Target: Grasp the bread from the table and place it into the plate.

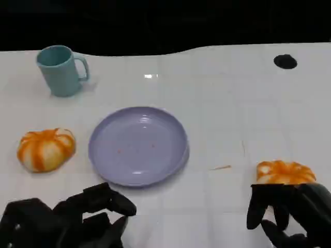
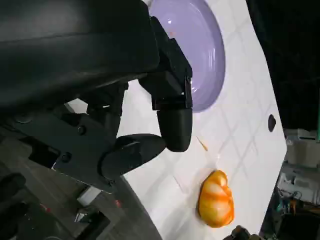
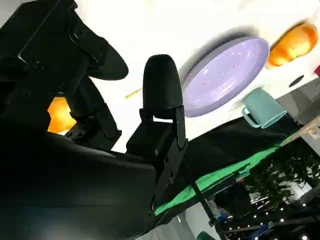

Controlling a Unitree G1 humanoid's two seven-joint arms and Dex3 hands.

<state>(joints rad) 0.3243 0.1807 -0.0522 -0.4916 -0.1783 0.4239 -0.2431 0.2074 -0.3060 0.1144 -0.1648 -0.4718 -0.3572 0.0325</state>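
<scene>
Bread (image 1: 285,172) lies on counter (image 1: 227,113) right of empty plate (image 1: 138,145); right robot hand (image 1: 289,214) curled just behind it for grasp, left robot hand (image 1: 72,219) loosely curled, idle.

White table (image 1: 232,103): plate (image 1: 138,146), mug (image 1: 61,70), breads (image 1: 46,149).

Setting: a staged lab or demo space is showing, not a home.
Work surface: a white table (image 1: 227,103) is lying against a black backdrop.
Background, right wrist view: a green cloth (image 3: 220,175) is hanging below the table edge; potted foliage (image 3: 285,175) and small lights are standing beyond.
Background, left wrist view: equipment clutter (image 2: 300,150) is sitting past the table.
</scene>
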